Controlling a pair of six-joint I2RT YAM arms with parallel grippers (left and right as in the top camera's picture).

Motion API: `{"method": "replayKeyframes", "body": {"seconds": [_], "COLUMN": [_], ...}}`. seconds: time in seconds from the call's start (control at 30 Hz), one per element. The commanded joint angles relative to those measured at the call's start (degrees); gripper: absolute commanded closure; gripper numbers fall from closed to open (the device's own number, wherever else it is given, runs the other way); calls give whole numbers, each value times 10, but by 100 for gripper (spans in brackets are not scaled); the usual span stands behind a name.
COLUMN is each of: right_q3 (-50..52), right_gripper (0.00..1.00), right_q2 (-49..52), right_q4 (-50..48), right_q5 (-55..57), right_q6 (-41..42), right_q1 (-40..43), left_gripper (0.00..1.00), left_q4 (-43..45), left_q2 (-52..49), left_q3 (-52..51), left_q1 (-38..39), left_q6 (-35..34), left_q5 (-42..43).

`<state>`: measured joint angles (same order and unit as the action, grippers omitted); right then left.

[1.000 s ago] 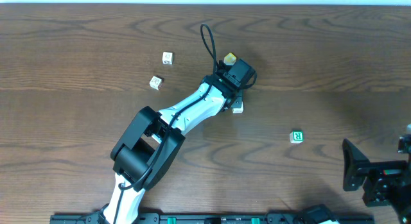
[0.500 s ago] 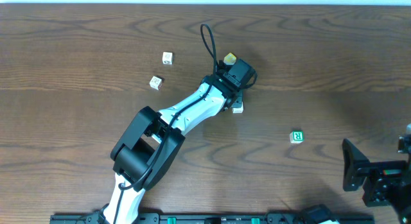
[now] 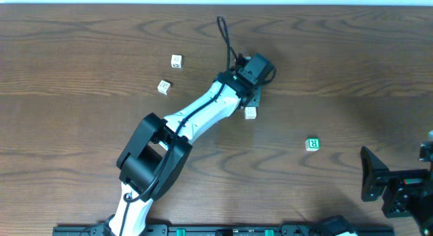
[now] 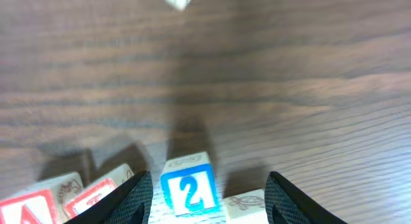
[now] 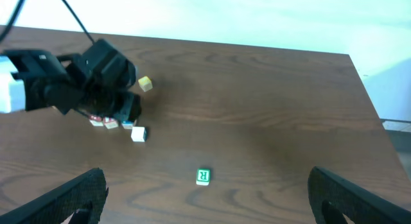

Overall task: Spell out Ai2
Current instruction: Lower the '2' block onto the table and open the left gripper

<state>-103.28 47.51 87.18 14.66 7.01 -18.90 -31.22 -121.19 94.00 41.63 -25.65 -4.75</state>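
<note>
A blue "2" block (image 4: 188, 187) stands on the table between the fingers of my open left gripper (image 4: 209, 180), with gaps on both sides. Left of it are two red-lettered blocks, one (image 4: 96, 190) beside it and an "A" block (image 4: 29, 206) at the edge. A plain pale block (image 4: 247, 208) lies to its right and also shows overhead (image 3: 250, 113). Overhead, the left gripper (image 3: 252, 77) hides the row. My right gripper (image 5: 205, 208) is open and empty near the table's front right.
A green "R" block (image 3: 312, 143) lies alone at right, in front of the right gripper (image 5: 203, 176). Two pale blocks (image 3: 176, 61) (image 3: 164, 86) lie at left. A yellow block (image 5: 146, 84) sits behind the left gripper. The table's far edge is close behind.
The left gripper has shifted a little toward the far edge, now covering the yellow block overhead and uncovering the pale block more. The right arm has not moved.
</note>
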Motion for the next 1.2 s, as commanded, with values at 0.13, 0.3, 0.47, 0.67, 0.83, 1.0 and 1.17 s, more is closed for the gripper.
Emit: {"method": "replayKeyframes", "body": {"seconds": [0.13,0.3,0.47,0.67,0.83,1.0,1.17], "right_q3": [3,3,3,3,3,2,-14], "right_gripper": [1,1,1,1,1,1,1], "right_q2": [2,-14,-49,-55,-55,-55,-55], "right_q4": [2,11,14,24,22,22,19], "right_q5": [6,50,81,80,80,80,77], "right_q6": [6,8,11,22,22,22,21], "right_q1": [4,-17,-52,-56,-56,-56,-56], "left_gripper": [94,94,94,94,94,94,94], "left_q4": [-94,-205,-228,-193,-173,-124,-102], "left_q2": [0,1,1,1,1,1,1], "left_q3": [96,100,87,23,4,-25,-30], "left_q1": [4,20,54,52,64,63,63], "left_q6": [18,10,-6,-35,-38,-37,-35], "left_q5": [2,16,-21,9,-6,-15,-35]}}
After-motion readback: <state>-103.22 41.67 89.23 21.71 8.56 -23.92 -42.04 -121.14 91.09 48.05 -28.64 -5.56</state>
